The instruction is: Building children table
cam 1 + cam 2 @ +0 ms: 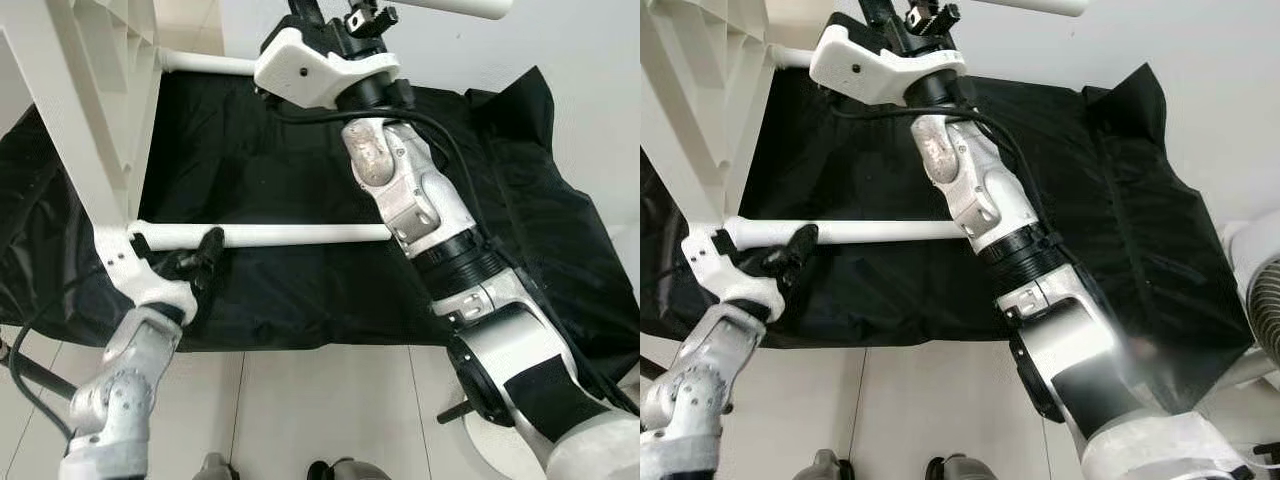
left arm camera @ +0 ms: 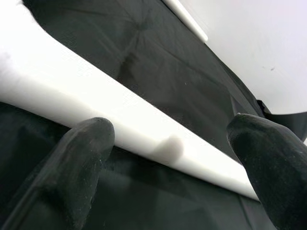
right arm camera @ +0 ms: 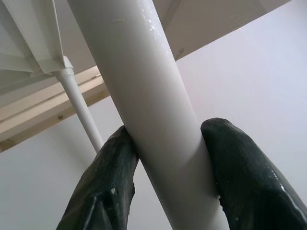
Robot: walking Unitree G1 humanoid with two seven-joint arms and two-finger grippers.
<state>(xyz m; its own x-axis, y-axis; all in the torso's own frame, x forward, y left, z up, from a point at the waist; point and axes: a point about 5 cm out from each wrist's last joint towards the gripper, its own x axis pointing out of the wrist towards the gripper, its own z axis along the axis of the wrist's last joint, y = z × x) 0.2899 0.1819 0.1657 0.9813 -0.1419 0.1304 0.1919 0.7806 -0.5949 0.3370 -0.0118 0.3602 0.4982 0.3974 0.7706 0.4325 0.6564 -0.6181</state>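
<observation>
Three white table legs (image 1: 290, 235), one tabletop (image 1: 85, 110), one black cloth (image 1: 300, 170), two hands (image 1: 205, 255).

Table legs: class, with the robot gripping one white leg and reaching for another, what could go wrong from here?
1. The right gripper clamps a smooth round leg; it might slip or twist.
2. The left gripper is open beside the lower leg, not gripping, so that leg may shift.
3. The black cloth lies wrinkled underneath and could snag.
</observation>
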